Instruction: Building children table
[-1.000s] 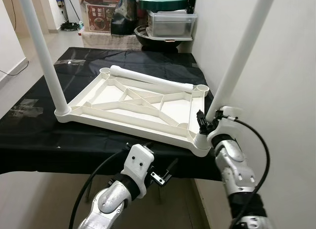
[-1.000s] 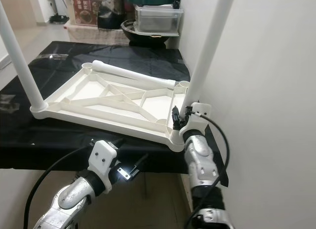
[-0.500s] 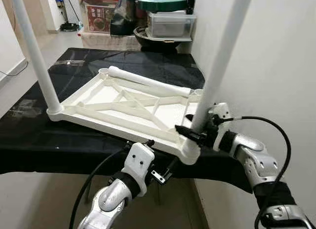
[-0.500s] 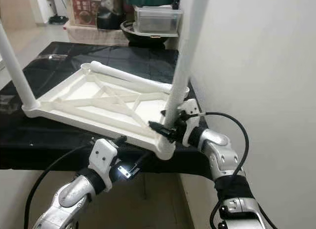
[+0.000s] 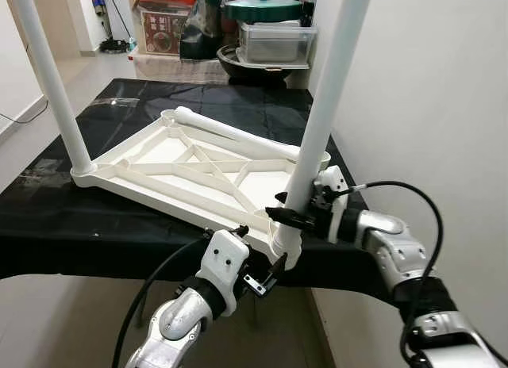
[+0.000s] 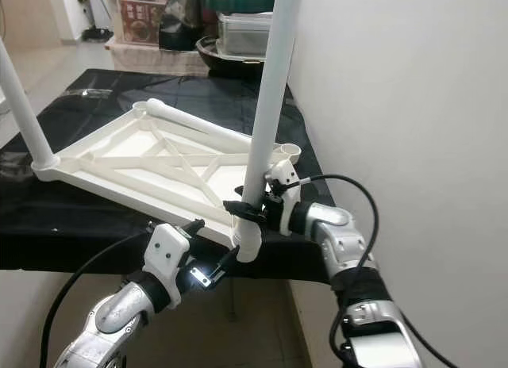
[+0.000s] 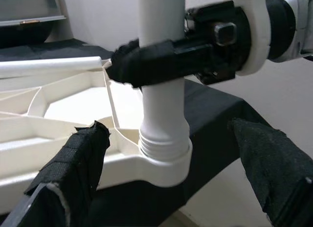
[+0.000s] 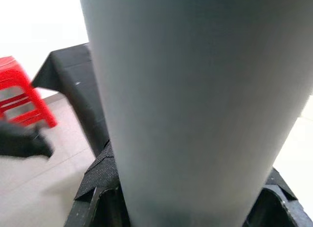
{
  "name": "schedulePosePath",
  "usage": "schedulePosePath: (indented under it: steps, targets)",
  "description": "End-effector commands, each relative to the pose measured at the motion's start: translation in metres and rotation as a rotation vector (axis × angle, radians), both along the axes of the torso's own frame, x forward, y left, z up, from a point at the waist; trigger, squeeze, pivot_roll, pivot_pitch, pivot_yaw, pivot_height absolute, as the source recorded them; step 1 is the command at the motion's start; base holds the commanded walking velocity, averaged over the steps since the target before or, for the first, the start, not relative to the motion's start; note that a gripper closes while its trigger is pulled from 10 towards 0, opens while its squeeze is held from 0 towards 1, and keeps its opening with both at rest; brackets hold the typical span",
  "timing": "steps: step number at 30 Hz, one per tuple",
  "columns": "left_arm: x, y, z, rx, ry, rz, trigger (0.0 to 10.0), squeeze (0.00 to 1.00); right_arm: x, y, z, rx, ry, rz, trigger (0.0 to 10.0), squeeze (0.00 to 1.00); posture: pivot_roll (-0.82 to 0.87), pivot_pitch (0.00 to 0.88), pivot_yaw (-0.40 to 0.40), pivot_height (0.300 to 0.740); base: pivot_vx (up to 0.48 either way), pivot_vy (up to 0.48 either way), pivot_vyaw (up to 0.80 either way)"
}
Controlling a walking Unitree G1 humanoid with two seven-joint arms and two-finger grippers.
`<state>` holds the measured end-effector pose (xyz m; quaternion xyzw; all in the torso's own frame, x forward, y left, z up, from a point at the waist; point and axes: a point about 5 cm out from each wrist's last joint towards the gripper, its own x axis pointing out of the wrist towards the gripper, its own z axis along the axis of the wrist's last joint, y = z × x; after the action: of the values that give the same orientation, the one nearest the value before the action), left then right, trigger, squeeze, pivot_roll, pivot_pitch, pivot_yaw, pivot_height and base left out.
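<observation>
The white plastic tabletop [image 5: 190,166] lies upside down on a surface covered with a black cloth [image 5: 119,225], its ribbed underside facing up. One near corner of it juts past the front edge of the surface, on the robot's right. In that corner socket stands a white leg [image 5: 321,122], upright with a slight lean toward the wall. A second leg [image 5: 51,82] stands upright in the corner on the robot's left. A third leg [image 5: 238,136] lies loose across the far side of the tabletop, running from the far left socket toward the far right socket [image 5: 321,156].

The right gripper [image 5: 292,217] is clamped around the near-right leg low down, just above the collar where the leg meets the socket; its black fingers [image 7: 146,63] wrap the tube on both sides, as the left wrist view shows plainly. In the right wrist view the pale tube of that leg sits between the padded fingers, and a red stool [image 8: 22,92] stands on the floor beyond.

The left gripper [image 5: 266,273] is held in front of the jutting corner, about level with its socket, touching nothing. Its two fingers [image 7: 80,158] stand wide apart, one to either side of the socket in its wrist view.

Behind the surface, boxes and a clear lidded container [image 5: 274,39] with a dark green lid [image 5: 262,5] above it are stacked near the white wall [image 5: 429,106].
</observation>
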<state>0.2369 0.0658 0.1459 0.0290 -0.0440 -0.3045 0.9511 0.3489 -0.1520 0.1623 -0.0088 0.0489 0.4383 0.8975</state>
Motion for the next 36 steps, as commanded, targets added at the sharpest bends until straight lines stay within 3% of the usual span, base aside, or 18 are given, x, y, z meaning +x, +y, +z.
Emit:
schedulePosePath:
  steps: [1, 3, 4, 5, 6, 9, 10, 12, 15, 19, 20, 24, 25, 28, 29, 30, 31, 36]
  targets:
    - [0.0, -0.001, -0.002, -0.002, 0.007, -0.004, 10.0, 0.0, 0.001, -0.006, -0.006, 0.003, 0.012, -0.094, 0.0, 0.0, 0.16, 0.0, -0.083, 0.74, 0.0, 0.0, 0.0]
    - [-0.001, -0.001, -0.003, -0.002, 0.009, -0.004, 10.0, 0.0, 0.005, -0.012, -0.009, 0.031, 0.016, -0.262, 0.0, 0.0, 0.15, 0.0, -0.077, 0.74, 0.0, 0.0, 0.0]
    - [-0.001, -0.001, -0.003, -0.002, 0.009, -0.004, 10.0, 0.0, 0.005, -0.012, -0.009, 0.031, 0.016, -0.262, 0.0, 0.0, 0.15, 0.0, -0.077, 0.74, 0.0, 0.0, 0.0]
    - [-0.001, -0.001, -0.003, -0.002, 0.01, -0.004, 10.0, 0.0, 0.012, -0.025, -0.013, 0.038, 0.035, -0.519, 0.0, 0.0, 0.15, 0.0, -0.077, 0.74, 0.0, 0.0, 0.0]
    - [-0.001, -0.001, -0.003, -0.002, 0.01, -0.004, 10.0, 0.0, 0.012, -0.025, -0.013, 0.038, 0.035, -0.519, 0.0, 0.0, 0.15, 0.0, -0.077, 0.74, 0.0, 0.0, 0.0]
    - [0.0, 0.0, -0.004, -0.002, 0.014, -0.003, 10.0, 0.0, 0.009, -0.051, -0.023, 0.011, 0.062, -1.004, 0.0, 0.0, 0.14, 0.0, -0.067, 0.74, 0.0, 0.0, 0.0]
    - [0.0, 0.0, -0.004, -0.002, 0.014, -0.003, 10.0, 0.0, 0.009, -0.051, -0.023, 0.011, 0.062, -1.004, 0.0, 0.0, 0.14, 0.0, -0.067, 0.74, 0.0, 0.0, 0.0]
    - [0.0, 0.0, -0.005, -0.003, 0.017, 0.0, 10.0, 0.0, 0.001, -0.052, -0.027, 0.008, 0.065, -1.159, 0.0, 0.0, 0.14, 0.0, -0.066, 0.74, 0.0, 0.0, 0.0]
    - [0.001, 0.0, -0.005, -0.003, 0.017, 0.001, 10.0, 0.0, -0.002, -0.045, -0.03, 0.016, 0.07, -1.2, 0.0, 0.0, 0.14, 0.0, -0.066, 0.74, 0.0, 0.0, 0.0]
    - [0.001, -0.001, -0.005, -0.004, 0.014, -0.001, 10.0, 0.0, -0.003, -0.011, -0.032, 0.066, 0.082, -1.226, 0.0, 0.0, 0.15, 0.0, -0.072, 0.74, 0.0, 0.0, 0.0]
    - [0.001, -0.001, -0.004, -0.004, 0.013, -0.002, 10.0, 0.0, -0.001, -0.002, -0.029, 0.094, 0.07, -1.201, 9.6, 0.0, 0.15, 0.0, -0.075, 0.74, 0.0, 0.0, 0.0]
    - [0.002, -0.001, -0.004, -0.004, 0.011, -0.002, 10.0, 0.0, 0.001, 0.009, -0.021, 0.147, 0.02, -1.134, 10.0, 0.0, 0.15, 0.0, -0.074, 0.74, 0.0, 0.0, 0.0]
    - [0.002, -0.001, -0.003, -0.004, 0.009, -0.003, 10.0, 0.0, 0.001, 0.012, -0.018, 0.172, -0.008, -1.09, 10.0, 1.0, 0.15, 0.0, -0.074, 0.74, 0.0, 0.0, 0.0]
    - [0.002, -0.001, -0.003, -0.005, 0.009, -0.004, 10.0, 0.0, -0.001, 0.007, -0.013, 0.203, -0.074, -1.028, 10.0, 1.0, 0.15, 0.0, -0.074, 0.74, 0.0, 0.0, 0.0]
    - [0.002, -0.002, -0.003, -0.005, 0.009, -0.005, 10.0, 0.0, -0.002, -0.001, -0.011, 0.199, -0.11, -1.024, 10.0, 0.76, 0.15, 0.0, -0.081, 0.74, 0.0, 0.0, 0.0]
    - [0.002, -0.002, -0.003, -0.005, 0.009, -0.005, 10.0, 0.0, -0.002, -0.001, -0.011, 0.199, -0.11, -1.024, 10.0, 0.76, 0.15, 0.0, -0.081, 0.74, 0.0, 0.0, 0.0]
    - [0.002, -0.002, -0.003, -0.005, 0.009, -0.008, 10.0, 0.0, -0.002, -0.012, -0.009, 0.203, -0.133, -1.006, 10.0, 0.0, 0.15, 0.0, -0.081, 0.74, 0.0, 0.0, 0.0]
    - [0.002, -0.003, -0.003, -0.006, 0.009, -0.015, 10.0, 0.0, 0.0, -0.028, -0.006, 0.261, -0.101, -0.807, 10.0, 0.0, 0.14, 0.0, -0.074, 0.74, 0.0, 0.0, 0.0]
